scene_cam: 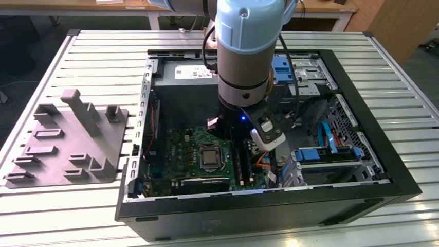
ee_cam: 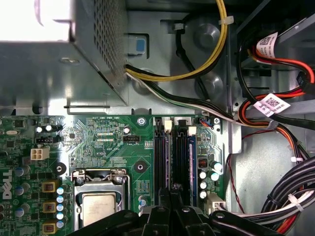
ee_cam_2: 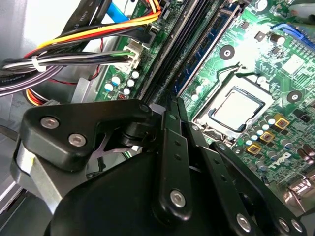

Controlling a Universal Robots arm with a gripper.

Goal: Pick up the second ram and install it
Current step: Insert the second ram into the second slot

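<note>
Second ram (ee_cam: 181,162): sitting in motherboard (ee_cam: 113,142) slot, centre of first wrist view.
Gripper (ee_cam: 173,192): fingers pressing narrowly together on ram's top edge.

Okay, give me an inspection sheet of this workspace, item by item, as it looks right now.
Surface: slatted metal table carrying an open computer case.
Job's things: second ram sitting in one of the memory slots on the motherboard.
Clutter: grey fixture at the exterior view's left, beside the case.
Grippers: gripper low inside the case, directly over the memory slots.
Cables: red, yellow and black cable bundles beside the motherboard.
Surroundings: wooden bench behind the table.
</note>
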